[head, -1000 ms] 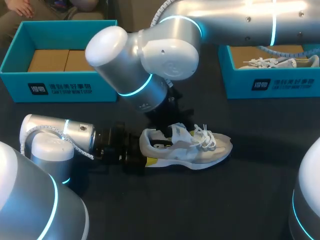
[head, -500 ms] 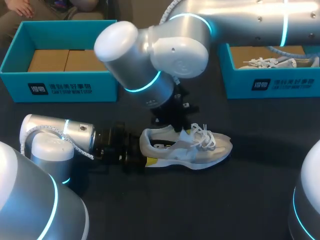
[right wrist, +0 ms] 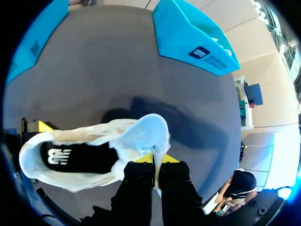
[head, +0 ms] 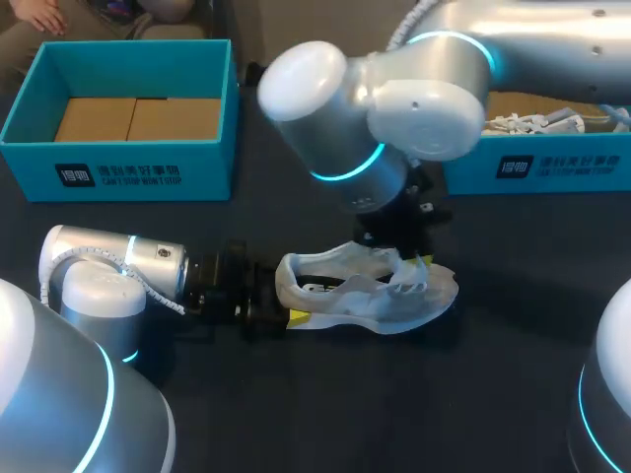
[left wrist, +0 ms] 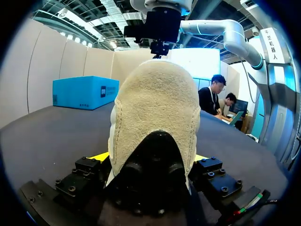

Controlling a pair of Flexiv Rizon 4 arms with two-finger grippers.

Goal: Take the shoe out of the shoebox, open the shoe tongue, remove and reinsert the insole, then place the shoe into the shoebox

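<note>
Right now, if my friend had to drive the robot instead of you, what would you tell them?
Left gripper: shut on the shoe at its heel, on the table.
Right gripper: shut on the tongue, pulled toward the toe.
Done: shoe out of the empty shoebox, tongue open.
Left: take the insole out, put it back, box the shoe.

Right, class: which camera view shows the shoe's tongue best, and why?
The right wrist view: the tongue is in plain sight, raised and pinched in the right gripper. In the head view that gripper hides most of it. The left wrist view shows only the heel of the shoe.
</note>
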